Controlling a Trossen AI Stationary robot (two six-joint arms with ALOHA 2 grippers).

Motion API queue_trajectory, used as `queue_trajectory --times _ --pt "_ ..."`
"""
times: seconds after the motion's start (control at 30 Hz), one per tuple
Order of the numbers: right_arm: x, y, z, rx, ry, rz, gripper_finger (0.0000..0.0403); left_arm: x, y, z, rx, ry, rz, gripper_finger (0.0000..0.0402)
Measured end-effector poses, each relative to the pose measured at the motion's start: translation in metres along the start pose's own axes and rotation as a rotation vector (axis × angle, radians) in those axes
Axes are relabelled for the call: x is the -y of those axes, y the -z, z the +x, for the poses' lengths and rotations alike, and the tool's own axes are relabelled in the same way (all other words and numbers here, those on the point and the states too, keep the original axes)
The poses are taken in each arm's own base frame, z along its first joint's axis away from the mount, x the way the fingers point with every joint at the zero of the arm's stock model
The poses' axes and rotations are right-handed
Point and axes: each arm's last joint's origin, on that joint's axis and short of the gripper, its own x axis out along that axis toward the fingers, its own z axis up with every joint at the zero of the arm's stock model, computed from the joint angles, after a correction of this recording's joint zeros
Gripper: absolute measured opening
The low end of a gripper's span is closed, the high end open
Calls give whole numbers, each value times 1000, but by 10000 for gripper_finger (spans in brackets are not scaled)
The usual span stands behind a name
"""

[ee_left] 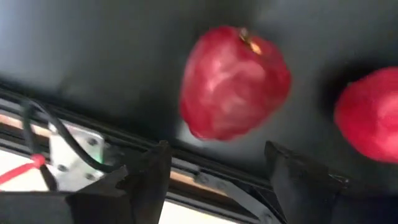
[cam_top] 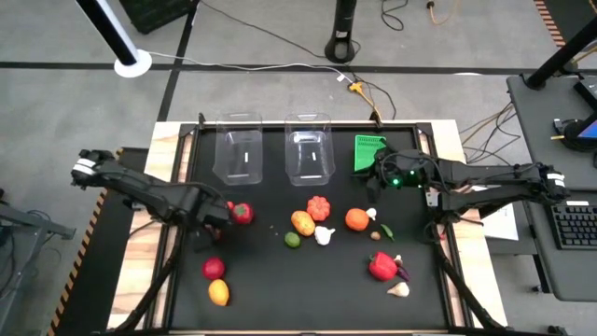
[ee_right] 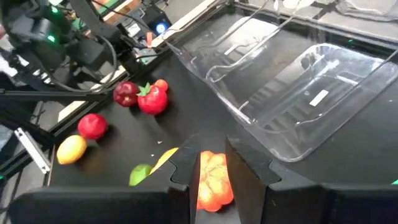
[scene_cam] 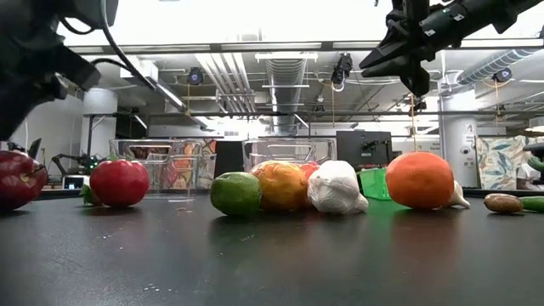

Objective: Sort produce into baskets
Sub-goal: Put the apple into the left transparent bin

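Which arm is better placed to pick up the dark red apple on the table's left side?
Probably left. The left pincer is open beside the dark red apple, which is in the upper middle of its wrist view. The right pincer hovers open by the green basket, across the table.

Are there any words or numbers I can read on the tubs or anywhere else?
No text can be read anywhere.
Left clear tub: small white label, too small to read.
Right clear tub: same kind of label, also too small; blurred in the right wrist view.
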Motion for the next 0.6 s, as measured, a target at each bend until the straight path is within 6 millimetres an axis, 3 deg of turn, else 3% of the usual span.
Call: queue_trajectory --times 0.13,0.4,0.6 --pt "-1 0 0 -15 -22 23 68 3 -6 5 -21 -37 22 253" --pt "-1 1 0 -24 -36 42 68 9 -15 15 -36 -97 60 317" --pt "-1 1 0 -29 -43 61 68 14 -22 16 20 -40 99 329"
